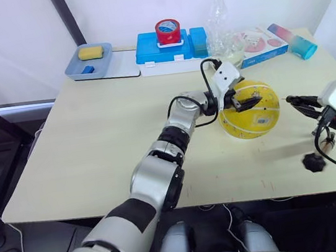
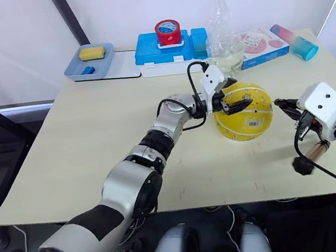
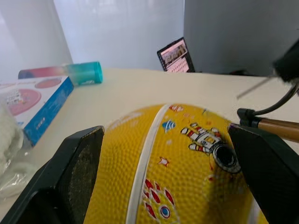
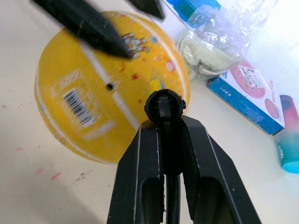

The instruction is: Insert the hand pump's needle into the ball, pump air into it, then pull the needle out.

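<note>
Right pincer (image 4: 161, 140) pinches needle (image 4: 163, 105); bag (image 1: 224, 46) behind ball (image 1: 250, 111).

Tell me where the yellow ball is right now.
The ball sits right of centre on the table, between the open jaws of the left gripper, just in front of the clear plastic bag.

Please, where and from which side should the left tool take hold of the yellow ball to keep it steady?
Across its top, from above and from the robot's left, one finger on each side: the ball is round and rolls, and its small valve hole faces the right tool, so that side should stay free. The left tool already straddles it there.
</note>
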Motion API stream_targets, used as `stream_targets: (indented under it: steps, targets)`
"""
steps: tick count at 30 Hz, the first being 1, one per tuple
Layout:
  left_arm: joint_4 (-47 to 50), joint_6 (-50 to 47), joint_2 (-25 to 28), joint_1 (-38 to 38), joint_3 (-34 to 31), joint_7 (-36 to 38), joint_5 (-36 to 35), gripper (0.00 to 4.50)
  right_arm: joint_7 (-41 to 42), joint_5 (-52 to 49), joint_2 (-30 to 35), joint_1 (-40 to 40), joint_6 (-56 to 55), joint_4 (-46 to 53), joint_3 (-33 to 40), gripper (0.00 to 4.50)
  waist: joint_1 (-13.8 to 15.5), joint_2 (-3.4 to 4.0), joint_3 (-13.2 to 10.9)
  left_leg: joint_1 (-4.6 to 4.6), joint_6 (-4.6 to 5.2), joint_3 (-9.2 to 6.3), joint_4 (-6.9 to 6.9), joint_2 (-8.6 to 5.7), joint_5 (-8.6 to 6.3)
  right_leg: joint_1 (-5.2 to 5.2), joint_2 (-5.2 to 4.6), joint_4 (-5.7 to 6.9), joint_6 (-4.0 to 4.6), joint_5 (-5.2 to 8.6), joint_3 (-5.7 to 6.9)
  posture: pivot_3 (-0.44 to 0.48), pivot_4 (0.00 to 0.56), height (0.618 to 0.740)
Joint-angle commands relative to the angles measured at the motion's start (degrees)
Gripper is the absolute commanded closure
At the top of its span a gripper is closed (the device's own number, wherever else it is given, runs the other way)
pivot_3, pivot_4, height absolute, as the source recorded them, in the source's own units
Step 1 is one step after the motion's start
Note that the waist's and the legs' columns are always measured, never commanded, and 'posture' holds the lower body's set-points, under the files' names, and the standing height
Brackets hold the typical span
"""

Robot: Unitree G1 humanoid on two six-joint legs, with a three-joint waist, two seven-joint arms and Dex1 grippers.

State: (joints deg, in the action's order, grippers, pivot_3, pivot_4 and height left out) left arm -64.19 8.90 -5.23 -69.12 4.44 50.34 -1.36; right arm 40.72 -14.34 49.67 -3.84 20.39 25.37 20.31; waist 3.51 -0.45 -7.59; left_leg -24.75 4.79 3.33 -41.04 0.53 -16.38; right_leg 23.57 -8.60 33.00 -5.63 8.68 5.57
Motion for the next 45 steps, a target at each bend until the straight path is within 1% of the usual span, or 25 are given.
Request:
stream_targets:
  steps: [1,4,7,12,15,20,23,25,29,33,35,39,45]
  targets:
    - [4.87,-0.99,0.21,-1.94,-2.15,3.44,-3.62,0.00,-1.03,1.88,-1.53,-1.01,-4.99,-0.99,1.71,4.45,-0.01,0.07,-0.05,0.00,0.00,0.00,0.00,0.00,0.00,0.00,0.00,0.00,0.00,0.00,0.00,0.000,0.150,0.729]
    - [8.40,-1.93,1.46,-1.37,-2.44,6.78,-5.14,0.00,-1.61,2.96,-3.60,-2.22,-8.10,-1.97,1.29,4.45,-0.05,0.17,-0.13,0.00,-0.02,0.02,0.00,0.00,0.01,0.00,0.01,0.00,0.00,0.00,-0.03,0.000,0.150,0.729]
    - [13.58,-3.72,4.35,0.69,-1.99,11.66,-6.59,0.00,-2.41,4.12,-5.92,-3.74,-10.95,-2.78,0.81,4.45,-0.31,0.21,-0.16,0.00,-0.05,0.01,0.02,-0.01,0.03,0.00,0.03,-0.01,0.01,0.00,-0.04,0.000,0.150,0.729]
    - [25.20,-7.85,11.38,7.59,-0.74,21.03,-9.49,0.00,-4.28,5.22,-10.07,-5.72,-14.75,-4.62,0.46,4.45,-1.55,0.36,-0.23,0.06,-0.08,0.04,0.09,0.00,0.05,0.00,0.06,0.01,0.02,0.01,-0.11,0.000,0.150,0.729]
    - [33.53,-11.58,16.88,12.97,-0.29,26.36,-11.77,0.00,-5.76,4.60,-12.71,-5.85,-16.03,-5.68,1.03,4.45,-2.11,0.46,-0.31,0.09,-0.10,0.08,0.08,0.04,0.07,0.01,0.12,0.06,0.02,0.01,-0.18,0.000,0.150,0.729]
    - [44.77,-17.47,24.92,20.97,-1.02,30.79,-16.18,0.00,-6.72,4.19,-15.36,-5.94,-18.53,-7.94,0.97,4.45,-2.50,0.54,-0.34,0.13,-0.16,0.06,0.08,0.04,0.10,-0.02,0.13,0.11,0.03,0.01,-0.22,0.000,0.150,0.729]
    - [50.09,-19.30,29.78,26.09,-1.77,32.49,-18.40,0.00,-6.73,4.38,-16.27,-6.06,-19.78,-9.28,0.39,4.45,-2.73,0.59,-0.36,0.21,-0.18,0.08,0.09,0.05,0.11,-0.02,0.15,0.16,0.03,0.02,-0.29,0.000,0.150,0.729]
    - [54.74,-21.66,33.53,30.56,-3.34,33.51,-21.17,0.00,-7.11,4.22,-17.15,-5.46,-20.34,-10.56,-0.08,4.45,-2.85,0.60,-0.37,0.24,-0.21,0.11,0.12,0.07,0.13,-0.01,0.19,0.18,0.04,0.03,-0.33,0.000,0.150,0.729]
    - [60.54,-23.67,37.45,35.66,-4.60,33.43,-24.00,0.00,-7.55,4.16,-17.75,-4.48,-21.55,-12.24,-0.09,4.45,-2.55,0.65,-0.40,0.37,-0.27,0.17,0.25,0.11,0.16,0.01,0.21,0.20,0.09,0.07,-0.41,0.000,0.150,0.729]
    - [67.30,-25.06,42.38,43.75,-6.76,33.94,-26.55,0.00,-8.01,4.28,-17.54,-2.02,-22.01,-14.54,-0.52,4.45,-2.88,0.67,-0.41,0.53,-0.30,0.26,0.38,0.08,0.17,-0.01,0.22,0.19,0.09,0.08,-0.63,0.000,0.150,0.729]
    - [69.07,-25.30,43.54,45.82,-7.14,33.51,-27.62,0.00,-8.21,4.22,-17.57,-1.30,-21.93,-15.09,-0.81,4.45,-2.78,0.67,-0.43,0.91,-0.35,0.48,0.72,0.08,0.20,-0.13,0.24,0.20,0.22,0.18,-0.82,0.000,0.150,0.729]
    - [71.73,-25.78,44.78,48.93,-8.09,32.27,-29.54,0.00,-9.04,3.70,-18.14,0.63,-20.75,-15.35,-1.28,4.45,-2.69,0.71,-0.45,0.93,-0.54,0.43,0.76,0.32,0.31,-0.10,0.50,0.26,0.30,0.23,-0.81,0.000,0.150,0.729]
    - [72.32,-25.13,45.21,50.40,-7.87,31.03,-30.00,0.00,-11.12,2.10,-19.57,3.13,-18.48,-14.61,-1.02,4.45,-2.74,0.70,-0.45,1.00,-0.58,0.52,0.76,0.40,0.32,0.05,0.55,0.71,0.61,0.43,-0.90,0.000,0.150,0.729]
